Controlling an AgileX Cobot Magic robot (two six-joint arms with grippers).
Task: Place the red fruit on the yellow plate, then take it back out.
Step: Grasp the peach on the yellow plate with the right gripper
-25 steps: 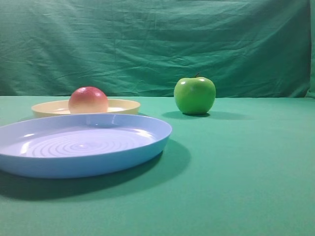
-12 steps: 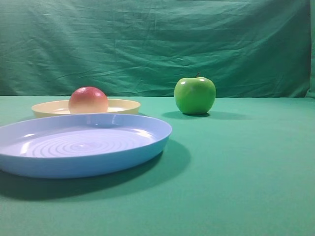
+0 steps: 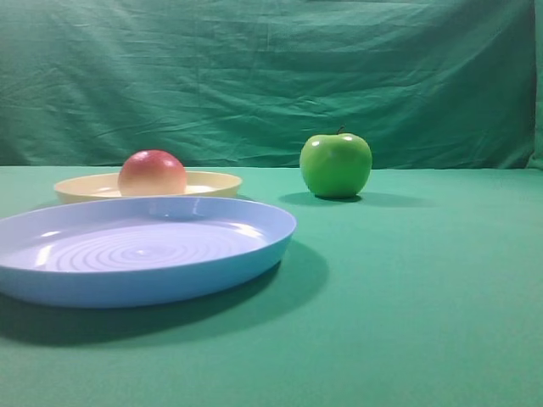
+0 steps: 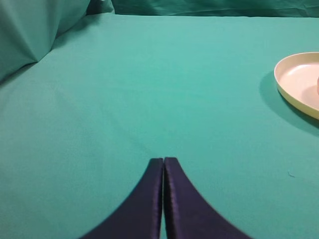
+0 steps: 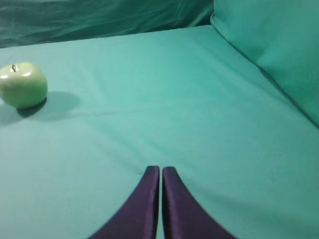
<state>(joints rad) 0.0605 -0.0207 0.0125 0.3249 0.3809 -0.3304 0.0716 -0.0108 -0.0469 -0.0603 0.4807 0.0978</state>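
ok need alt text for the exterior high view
A red fruit sits on a yellow plate at left on a green cloth-covered table, with a larger blue plate in front. A green apple stands apart to the right; no arm shows.

No change visible between earlier exterior high pictures and now. No object shifted, turned, arrived or left in that view; no arm or gripper entered it. Wrist views have no earlier pictures, so change there cannot be told.
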